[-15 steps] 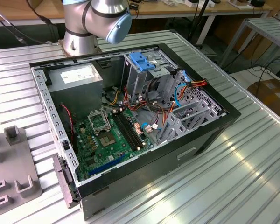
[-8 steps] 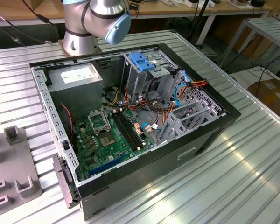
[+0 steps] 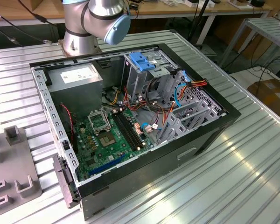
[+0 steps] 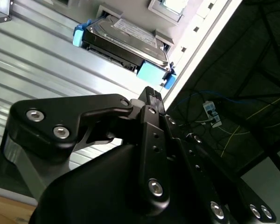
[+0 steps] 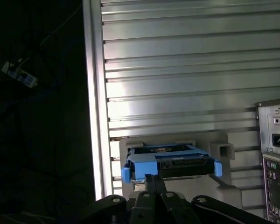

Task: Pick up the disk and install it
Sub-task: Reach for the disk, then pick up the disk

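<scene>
In the first wrist view, the ribbed metal table (image 5: 177, 70) carries a grey holder (image 5: 224, 150) with the disk (image 5: 170, 161) lying flat in it, the gripper (image 5: 151, 178) clenched empty nearby, beside the computer case (image 5: 275, 140).

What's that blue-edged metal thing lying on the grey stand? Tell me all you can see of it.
That is the disk, a flat rectangular silver-grey metal hard drive with a white label on its upper face. A blue plastic bracket frames it, with tabs sticking out at both ends. It lies flat in a light grey holder on the ribbed metal table. The end effector is near one blue end; whether they touch cannot be judged.
</scene>
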`<action>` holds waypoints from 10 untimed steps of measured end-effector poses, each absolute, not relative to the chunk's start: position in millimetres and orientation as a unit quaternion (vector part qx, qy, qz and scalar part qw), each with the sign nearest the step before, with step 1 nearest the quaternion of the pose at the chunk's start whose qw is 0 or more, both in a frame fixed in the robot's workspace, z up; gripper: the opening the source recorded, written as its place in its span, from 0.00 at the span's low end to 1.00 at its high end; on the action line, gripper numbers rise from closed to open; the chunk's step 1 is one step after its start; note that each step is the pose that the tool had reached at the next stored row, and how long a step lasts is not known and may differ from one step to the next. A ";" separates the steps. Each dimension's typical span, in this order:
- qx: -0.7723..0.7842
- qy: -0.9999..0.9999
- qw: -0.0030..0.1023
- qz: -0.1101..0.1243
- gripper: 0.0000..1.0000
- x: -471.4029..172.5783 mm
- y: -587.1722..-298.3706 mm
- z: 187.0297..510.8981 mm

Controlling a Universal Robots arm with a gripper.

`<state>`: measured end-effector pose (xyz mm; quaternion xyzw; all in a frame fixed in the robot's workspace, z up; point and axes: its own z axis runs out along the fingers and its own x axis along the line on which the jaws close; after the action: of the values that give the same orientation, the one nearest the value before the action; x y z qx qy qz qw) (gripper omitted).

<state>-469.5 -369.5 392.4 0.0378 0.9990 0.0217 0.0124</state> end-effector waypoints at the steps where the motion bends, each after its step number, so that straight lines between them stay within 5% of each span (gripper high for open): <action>1: 0.038 0.999 0.012 0.022 0.11 -469.5 -369.5 392.4; 10: 0.037 0.999 0.012 0.022 0.11 -469.8 -369.5 392.4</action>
<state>-469.8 -369.5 392.4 0.0367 0.9990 0.0217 0.0124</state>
